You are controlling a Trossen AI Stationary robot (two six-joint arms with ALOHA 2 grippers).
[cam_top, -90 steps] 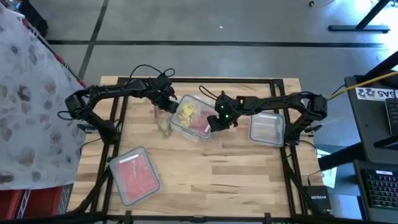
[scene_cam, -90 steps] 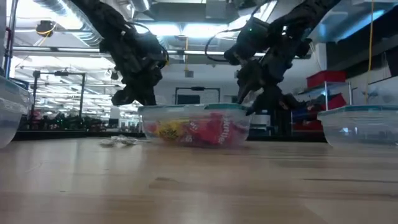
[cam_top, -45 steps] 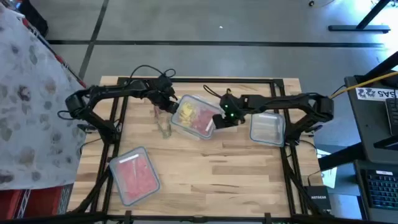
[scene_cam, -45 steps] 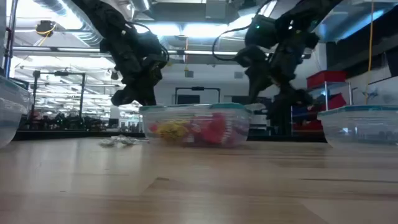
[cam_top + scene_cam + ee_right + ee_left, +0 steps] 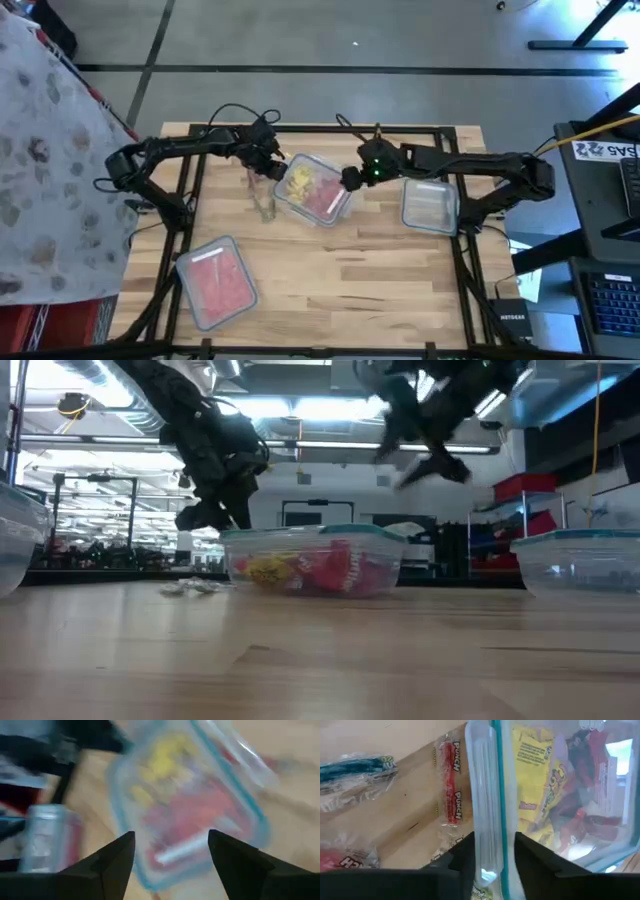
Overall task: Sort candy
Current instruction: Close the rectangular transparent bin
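Left gripper (image 5: 273,163): set at the 9 o'clock rim of the middle container (image 5: 318,189); in the left wrist view the container's wall is seen clamped between the two dark fingers (image 5: 462,862), so the gripper is closed on that rim.
Right gripper (image 5: 350,179): held above the container's 3 o'clock edge, raised clear of it in the low view (image 5: 430,465); its fingers (image 5: 117,857) are spread wide with nothing between them.
Candy (image 5: 312,187): a mixed heap of yellow and red wrapped pieces is held in the middle container, seen through its clear wall from table height (image 5: 310,570).
Loose pieces (image 5: 263,200): a few wrapped pieces are laid on the bare wood at 9 o'clock of the middle container, just beside the left gripper.
Near-left container (image 5: 217,281): placed toward 7 o'clock on the table (image 5: 350,280), filled with red candy, well apart from both grippers.
Right container (image 5: 430,205): placed at 3 o'clock of the middle one, under the right arm; its contents cannot be told.
In the way: the middle container's rim is partly covered by both grippers from above.
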